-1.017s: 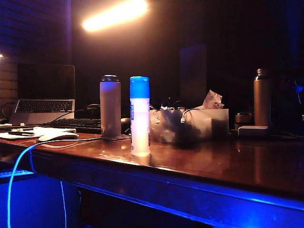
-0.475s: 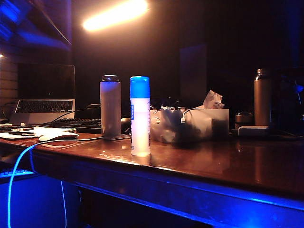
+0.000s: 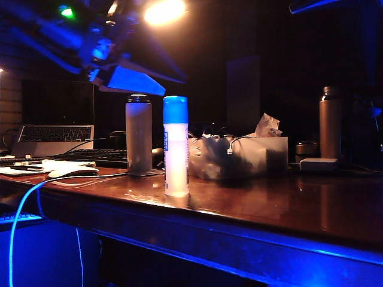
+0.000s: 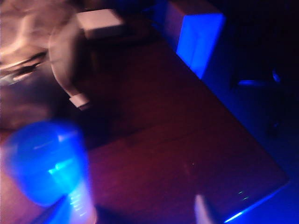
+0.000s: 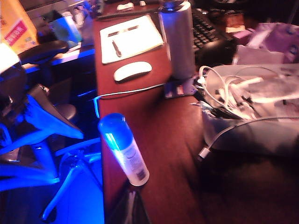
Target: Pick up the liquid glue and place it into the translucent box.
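Dim room, wooden table [image 3: 287, 209] lit blue along its near edge. The glue bottle [image 3: 176, 146] stands upright near the front edge, left of centre, blue cap on top, nothing touching it. Just behind and to its left stands a grey flask [image 3: 139, 134] with a dark lid. The plastic box [image 3: 239, 156] sits to the right of the glue and a bit farther back, well apart from it, with white cables and crumpled paper sticking over its rim. Farther right is a tall dark metal bottle [image 3: 330, 122], with a small white block [image 3: 319, 164] at its foot. Keyboard [image 3: 99, 156] and laptop [image 3: 54, 139] are at far left. The left gripper [image 3: 128, 78] hangs in the air upper left, above the flask, two fingers spread apart, holding nothing. The left wrist view is blurred, the glue cap [image 4: 44, 165] close below the camera. The right gripper [image 5: 131, 205] is only a dark sliver in its wrist view, so I cannot tell how wide it is; the glue [image 5: 124, 149] stands just beyond it, the box [image 5: 247, 116] off to the side.
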Robot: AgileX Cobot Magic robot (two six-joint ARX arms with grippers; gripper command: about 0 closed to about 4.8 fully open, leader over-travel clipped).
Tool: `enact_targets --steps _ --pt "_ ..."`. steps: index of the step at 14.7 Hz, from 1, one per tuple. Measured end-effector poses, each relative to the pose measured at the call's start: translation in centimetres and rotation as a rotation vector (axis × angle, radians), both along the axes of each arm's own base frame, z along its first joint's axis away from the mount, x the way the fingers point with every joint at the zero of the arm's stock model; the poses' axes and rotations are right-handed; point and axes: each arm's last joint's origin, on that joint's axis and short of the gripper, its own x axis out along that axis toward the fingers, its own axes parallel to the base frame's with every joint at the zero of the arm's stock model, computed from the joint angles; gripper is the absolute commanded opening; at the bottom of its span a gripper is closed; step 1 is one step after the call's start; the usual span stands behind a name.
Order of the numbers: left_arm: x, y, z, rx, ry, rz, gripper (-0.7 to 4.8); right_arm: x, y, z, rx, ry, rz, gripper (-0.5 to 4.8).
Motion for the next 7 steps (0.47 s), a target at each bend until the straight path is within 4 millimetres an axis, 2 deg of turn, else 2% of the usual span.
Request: enact_targets --steps 4,7 --pt "0.0 -0.5 0.1 0.058 -0.053 0.166 4.79 0.0 0.1 0.0 -0.003 -0.003 0.004 -0.01" --pt "1.0 -1.0 -0.4 0.009 -0.063 0.238 4.79 0.0 0.1 0.0 -0.002 -0.002 0.007 -0.01"
